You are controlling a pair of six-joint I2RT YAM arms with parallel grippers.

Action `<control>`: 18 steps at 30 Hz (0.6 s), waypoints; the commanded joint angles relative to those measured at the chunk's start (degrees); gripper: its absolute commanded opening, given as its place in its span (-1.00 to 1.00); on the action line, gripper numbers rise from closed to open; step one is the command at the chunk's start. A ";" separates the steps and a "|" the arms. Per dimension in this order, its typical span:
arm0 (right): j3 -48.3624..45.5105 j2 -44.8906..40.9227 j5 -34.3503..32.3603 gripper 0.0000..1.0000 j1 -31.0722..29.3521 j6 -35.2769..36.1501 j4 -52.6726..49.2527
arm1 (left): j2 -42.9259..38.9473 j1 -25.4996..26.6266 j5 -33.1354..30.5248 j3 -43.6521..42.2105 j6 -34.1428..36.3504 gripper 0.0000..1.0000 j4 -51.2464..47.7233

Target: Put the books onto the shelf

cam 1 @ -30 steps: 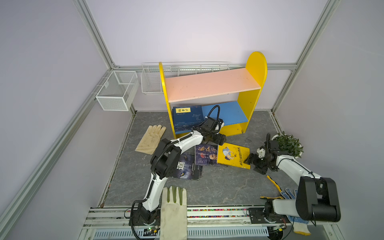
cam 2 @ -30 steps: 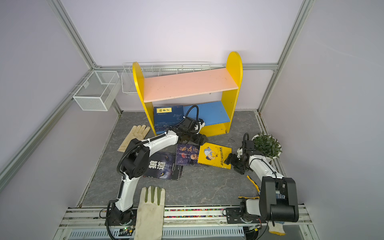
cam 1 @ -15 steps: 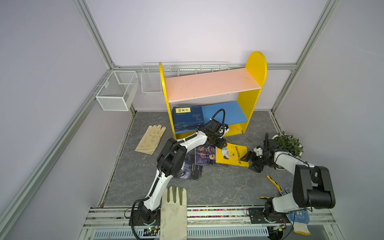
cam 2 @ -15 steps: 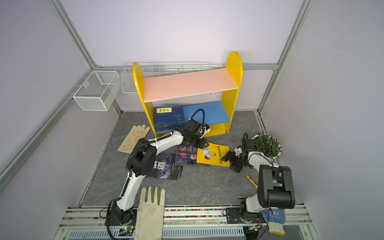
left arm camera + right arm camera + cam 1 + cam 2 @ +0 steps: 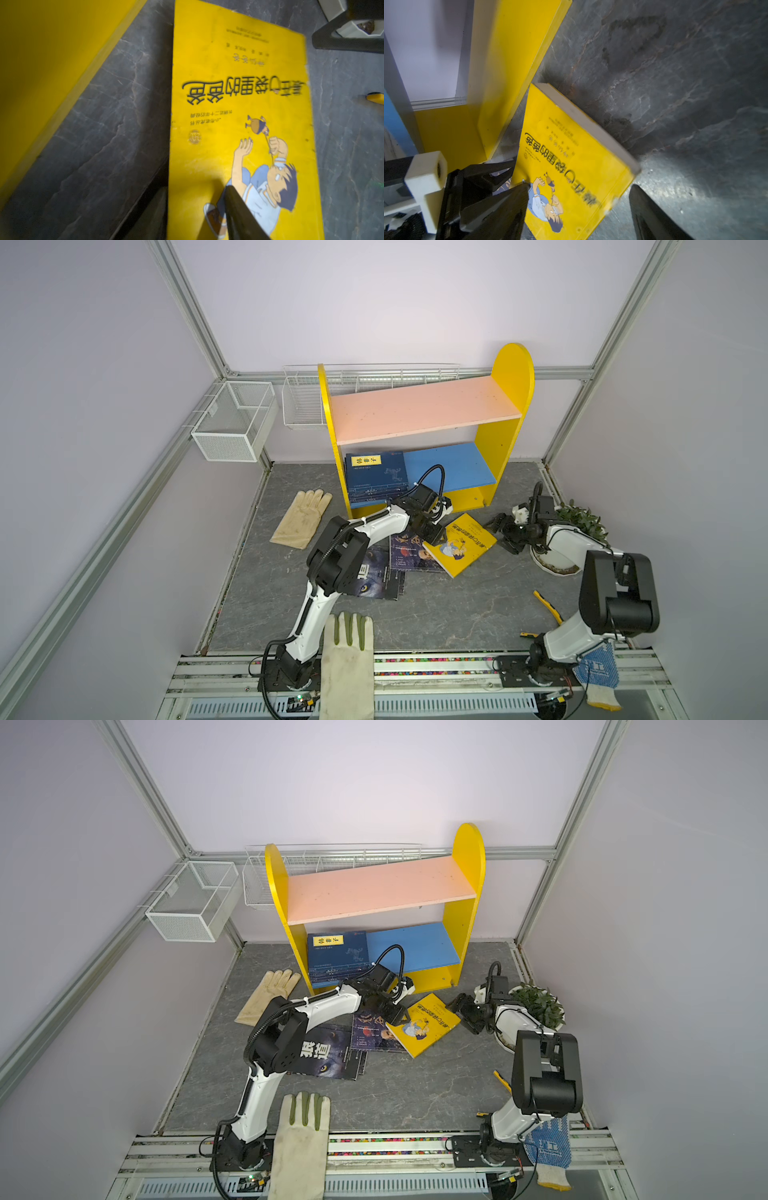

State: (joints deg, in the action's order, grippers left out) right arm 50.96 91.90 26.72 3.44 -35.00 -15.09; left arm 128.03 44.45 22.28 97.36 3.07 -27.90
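Grey floor [image 5: 436, 614] — my left gripper [image 5: 436, 536] is closing on yellow book [image 5: 467, 545] at its edge, right gripper [image 5: 501, 534] spread beside; next, lift onto shelf [image 5: 505, 427].

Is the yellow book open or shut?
Shut. The yellow book shows only its front cover, with pages pressed together at the edge.

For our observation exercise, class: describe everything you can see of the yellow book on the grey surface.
The yellow book is a thin paperback with a bright yellow cover, black title, a cartoon man in blue and pale page edges. It lies cover up on the grey surface before the shelf, one corner over a dark book. The left gripper is closing on its edge, one finger on the cover. The open right gripper sits by the opposite corner; contact unclear.
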 commanded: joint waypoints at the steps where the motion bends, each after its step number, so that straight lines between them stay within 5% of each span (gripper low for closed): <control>1: -4.80 -3.06 -0.19 0.56 -0.76 2.89 -3.63 | 0.28 1.34 1.81 -1.75 -0.13 -0.16 -3.82; 11: -9.72 3.13 11.60 0.33 -1.91 5.91 0.15 | 0.11 1.30 1.44 -2.25 0.35 -0.23 -4.76; 18: -11.03 6.60 20.30 -0.12 -2.21 -5.30 19.42 | 0.68 1.28 1.73 -2.05 0.92 -0.28 -5.19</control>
State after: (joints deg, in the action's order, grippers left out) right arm 42.11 97.56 43.44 2.15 -34.54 -5.37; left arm 128.01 44.86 22.74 97.12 2.63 -28.16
